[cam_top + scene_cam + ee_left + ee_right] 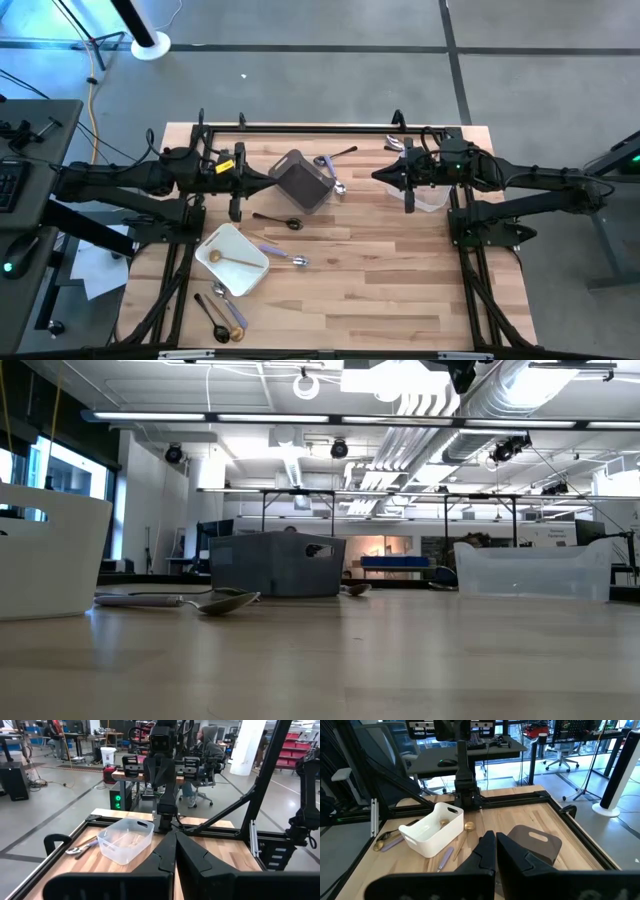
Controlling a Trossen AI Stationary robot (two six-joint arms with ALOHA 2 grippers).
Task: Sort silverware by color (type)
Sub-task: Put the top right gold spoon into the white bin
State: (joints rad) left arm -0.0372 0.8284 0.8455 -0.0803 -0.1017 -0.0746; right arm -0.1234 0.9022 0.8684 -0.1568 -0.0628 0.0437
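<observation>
Bare wooden table [380,290] fills the right part of the near half in the high view, open between the white tray and the right arm's base. Both arms hang raised over the far half: the left gripper [268,178] beside the grey bin [302,182], the right gripper [380,176] beside the clear tub [428,196], each with fingers pressed together and empty. Silverware lies scattered: a gold spoon [232,261] in the white tray [250,276], a lilac-handled spoon [284,256] just beside it, a black spoon [280,221] nearer the bin, more pieces [225,314] by the left front edge, others [336,160] behind the bin. Only the low view shows the lilac-handled spoon's bowl resting flat; the left wrist view shows cutlery [82,848] beside the tub.
</observation>
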